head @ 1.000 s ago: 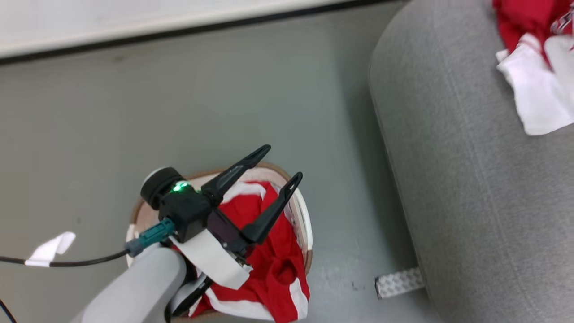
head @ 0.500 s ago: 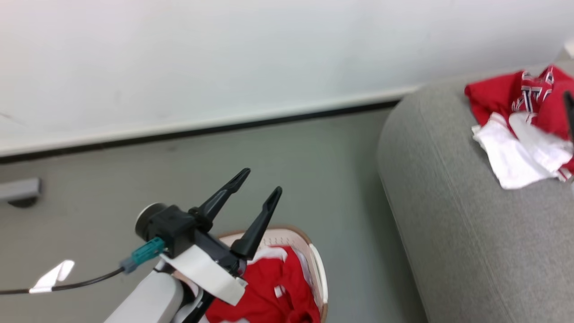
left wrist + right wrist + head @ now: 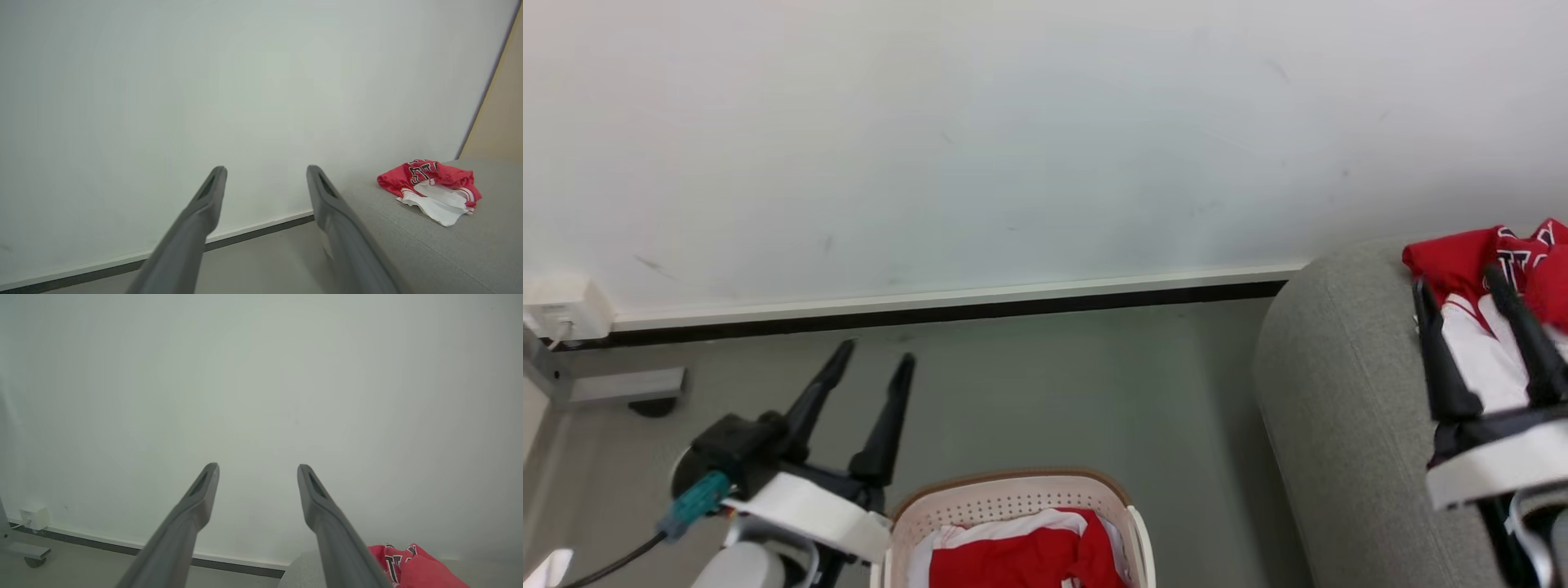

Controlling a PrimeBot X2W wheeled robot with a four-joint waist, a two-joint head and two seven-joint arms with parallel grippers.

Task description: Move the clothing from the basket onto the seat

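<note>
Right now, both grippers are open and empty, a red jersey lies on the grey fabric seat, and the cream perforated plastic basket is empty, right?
Not quite. The head view shows the cream perforated basket holding red-and-white clothing, so it is not empty. The rest stands.

Left gripper (image 3: 877,351), lower left of the head view: two dark fingers spread apart, empty, pointing up and leaning right. Right gripper (image 3: 1455,276), at the right edge: fingers likewise apart, empty, pointing up, leaning left.
</note>
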